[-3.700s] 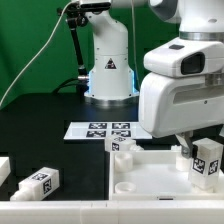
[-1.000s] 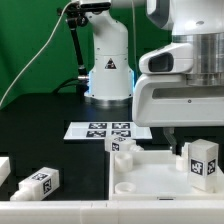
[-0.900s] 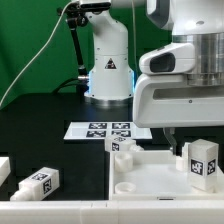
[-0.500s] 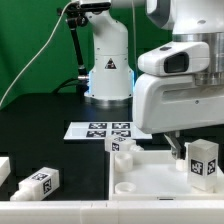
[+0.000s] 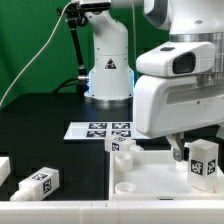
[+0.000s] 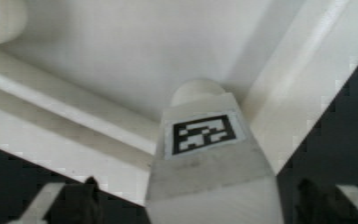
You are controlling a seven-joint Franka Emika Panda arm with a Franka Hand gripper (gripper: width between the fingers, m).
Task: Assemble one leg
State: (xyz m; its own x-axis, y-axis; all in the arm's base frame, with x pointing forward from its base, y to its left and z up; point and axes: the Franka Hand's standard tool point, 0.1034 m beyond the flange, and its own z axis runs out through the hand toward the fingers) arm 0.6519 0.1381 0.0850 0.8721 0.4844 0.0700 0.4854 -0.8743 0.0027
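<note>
A leg (image 5: 203,160), a chunky white peg with a square tag, stands upright at a corner of the large white panel (image 5: 150,176) on the exterior view's right. My gripper (image 5: 192,150) hangs right over it. In the wrist view the leg (image 6: 208,150) fills the middle, and the dark fingers (image 6: 80,200) stand on either side of it with a gap. The gripper is open. A second leg (image 5: 38,183) lies on the black table at the left. A third peg (image 5: 122,148) lies at the panel's far left corner.
The marker board (image 5: 98,130) lies flat behind the panel. The arm's white base (image 5: 108,72) stands at the back centre. Another white part (image 5: 3,166) shows at the left edge. A green backdrop closes the back.
The leg was tilted between the fingers 3.7 s ago and now stands upright and free. Over the last second the gripper body has turned and shifted only slightly above it.
</note>
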